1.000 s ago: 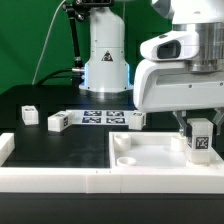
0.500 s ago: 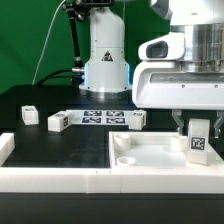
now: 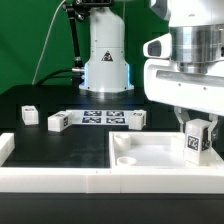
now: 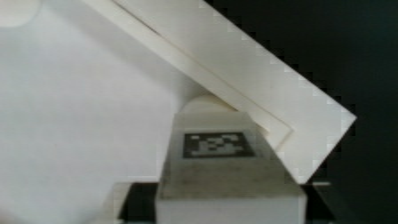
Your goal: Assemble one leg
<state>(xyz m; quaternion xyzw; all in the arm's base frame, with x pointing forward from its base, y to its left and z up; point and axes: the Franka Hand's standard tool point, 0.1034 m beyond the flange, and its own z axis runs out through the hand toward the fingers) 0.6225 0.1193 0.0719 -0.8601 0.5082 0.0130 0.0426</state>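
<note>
My gripper (image 3: 197,128) is shut on the leg (image 3: 198,142), a small white block with a black-and-white tag facing the camera. I hold it slightly tilted over the corner of the large white square panel (image 3: 150,152) at the exterior view's right. Its lower end is at or just above the panel floor. In the wrist view the leg (image 4: 222,150) sits between my dark fingers (image 4: 146,200), with the panel's raised rim (image 4: 231,60) running diagonally behind it. Three more legs (image 3: 58,121) lie on the black table behind the panel.
The marker board (image 3: 100,117) lies flat behind the panel, in front of the robot base (image 3: 105,60). Single legs lie at the exterior view's left (image 3: 29,114) and beside the marker board (image 3: 136,119). A white L-shaped wall (image 3: 40,178) borders the table's front.
My gripper has turned with the leg in it. The leg now looks a little tilted. The other parts have not moved.
</note>
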